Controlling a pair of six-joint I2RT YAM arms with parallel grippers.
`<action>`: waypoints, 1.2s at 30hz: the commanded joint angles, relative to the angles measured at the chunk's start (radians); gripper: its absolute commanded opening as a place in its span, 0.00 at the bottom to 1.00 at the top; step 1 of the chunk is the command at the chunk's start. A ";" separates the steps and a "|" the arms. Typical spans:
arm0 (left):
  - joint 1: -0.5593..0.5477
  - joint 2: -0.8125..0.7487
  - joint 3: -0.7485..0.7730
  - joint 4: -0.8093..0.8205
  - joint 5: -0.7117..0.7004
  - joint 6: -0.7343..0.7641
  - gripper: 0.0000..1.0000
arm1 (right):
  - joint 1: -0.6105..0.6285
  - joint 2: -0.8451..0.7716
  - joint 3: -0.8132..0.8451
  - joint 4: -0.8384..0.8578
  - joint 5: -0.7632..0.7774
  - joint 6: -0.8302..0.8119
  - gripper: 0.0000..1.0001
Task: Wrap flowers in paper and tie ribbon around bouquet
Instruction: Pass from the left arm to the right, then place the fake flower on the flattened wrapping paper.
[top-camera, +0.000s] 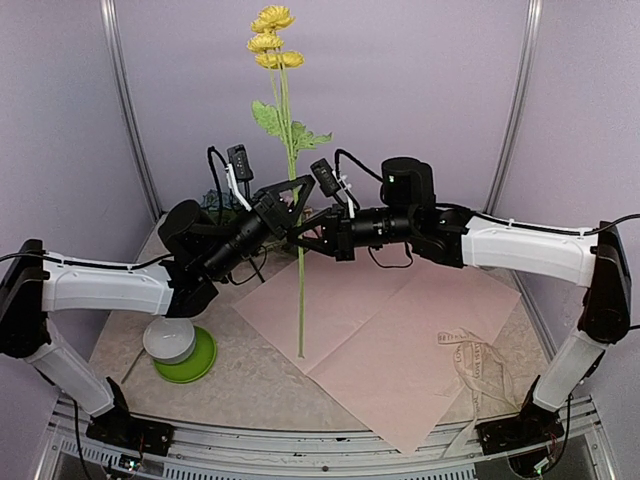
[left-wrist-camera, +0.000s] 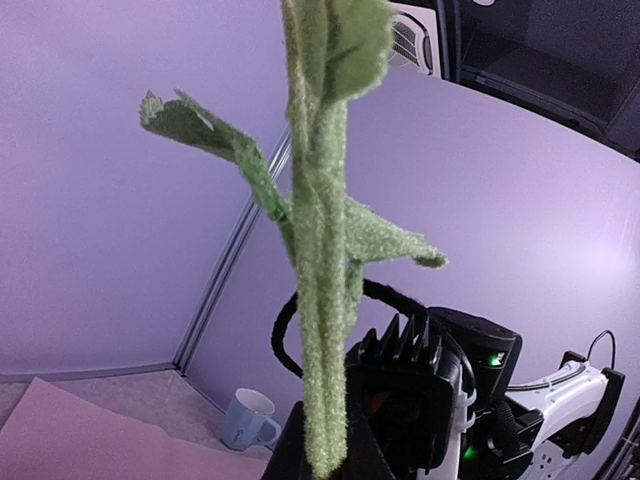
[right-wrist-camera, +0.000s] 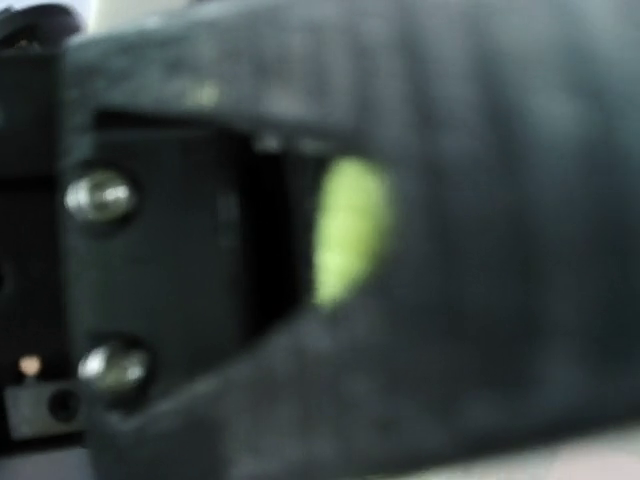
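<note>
1. Nearest you, at the worktop's front rail, the left arm's base (top-camera: 115, 428) is bolted in the left corner, and the arm rises from it and reaches inward.
2. Just right of that arm, a white bowl (top-camera: 168, 338) sits on a green plate (top-camera: 203, 362). The plate is on the bare worktop (top-camera: 250, 385), just off the paper's left corner.
3. Your left hand (top-camera: 293, 200) is clamped on the flower stem (top-camera: 299, 300) from the left, high above the worktop. Its wrist view shows the fuzzy green stalk rising close before the lens, with leaves (left-wrist-camera: 215, 135) spreading off it.
4. That flower stem stands almost upright, with yellow blooms (top-camera: 272, 40) at the top. Its foot hangs above the paper (top-camera: 400, 330) near the sheet's left part.
5. Your right hand (top-camera: 300, 236) is clamped on the same stem from the right, just below the left hand. Its wrist view is blurred and shows only a strip of green pinched between dark surfaces.
6. Pink and flat, the paper lies turned like a diamond, with its near corner close to the front rail.
7. At the paper's right edge, the ribbon (top-camera: 470, 362) lies in a loose heap and appears to straddle that edge, near the right arm's base (top-camera: 520, 430).
</note>
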 joint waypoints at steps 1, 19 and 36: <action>-0.013 -0.027 0.035 -0.205 -0.148 0.049 0.66 | -0.050 -0.027 -0.020 -0.026 0.066 0.077 0.00; 0.275 -0.109 0.057 -0.985 -0.409 0.102 0.99 | -0.371 0.114 -0.111 -0.576 0.169 0.144 0.00; 0.381 -0.127 -0.014 -1.001 -0.354 0.111 0.99 | -0.464 0.367 -0.027 -0.614 0.245 0.089 0.00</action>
